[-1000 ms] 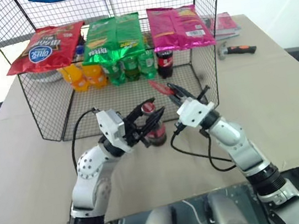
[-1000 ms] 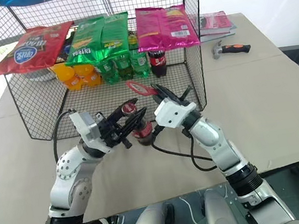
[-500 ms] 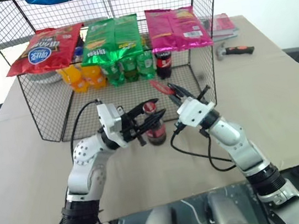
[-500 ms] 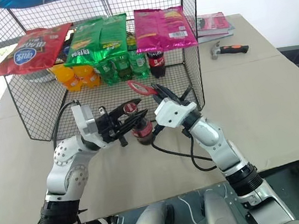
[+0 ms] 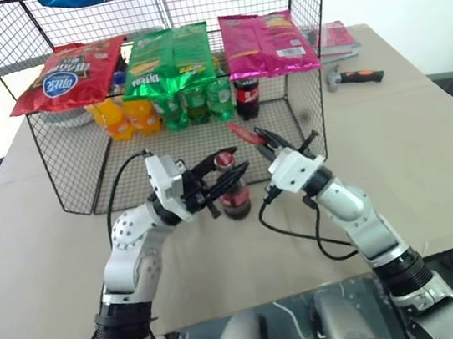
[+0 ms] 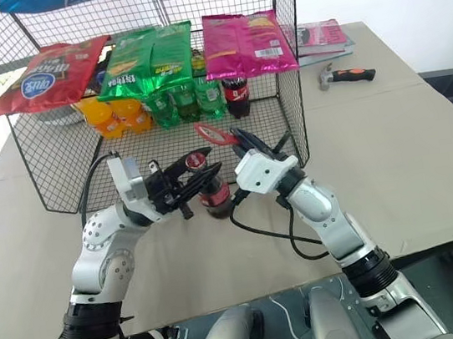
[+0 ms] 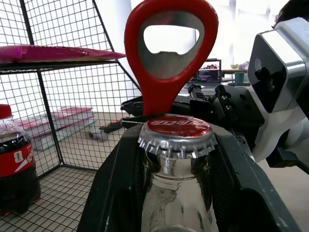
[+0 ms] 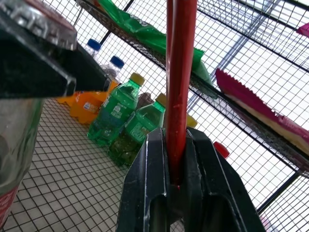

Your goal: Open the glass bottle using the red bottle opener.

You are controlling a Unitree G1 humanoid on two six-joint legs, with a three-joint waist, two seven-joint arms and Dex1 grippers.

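The glass bottle (image 5: 234,195) stands upright on the table in front of the wire rack, dark liquid inside and a red crown cap (image 7: 177,128) on top. My left gripper (image 5: 235,168) is shut on its clear neck, one black finger (image 7: 113,188) on each side just below the cap. The red bottle opener (image 5: 243,131) is clamped by its handle in my shut right gripper (image 5: 264,140). Its ring head (image 7: 169,34) stands just behind and above the cap, apart from it. In the right wrist view the opener (image 8: 181,67) rises edge-on from between the fingers (image 8: 153,169).
A wire rack (image 5: 76,178) stands directly behind, with chip bags (image 5: 69,72) on its shelf and soda bottles (image 5: 180,107) underneath. A hammer with an orange-and-black handle (image 5: 355,77) and some books (image 5: 341,35) lie at the back right. Bare table lies to the right.
My left elbow has lifted a little while that gripper keeps its hold on the bottle's neck. The right gripper and the opener have stayed where they were.
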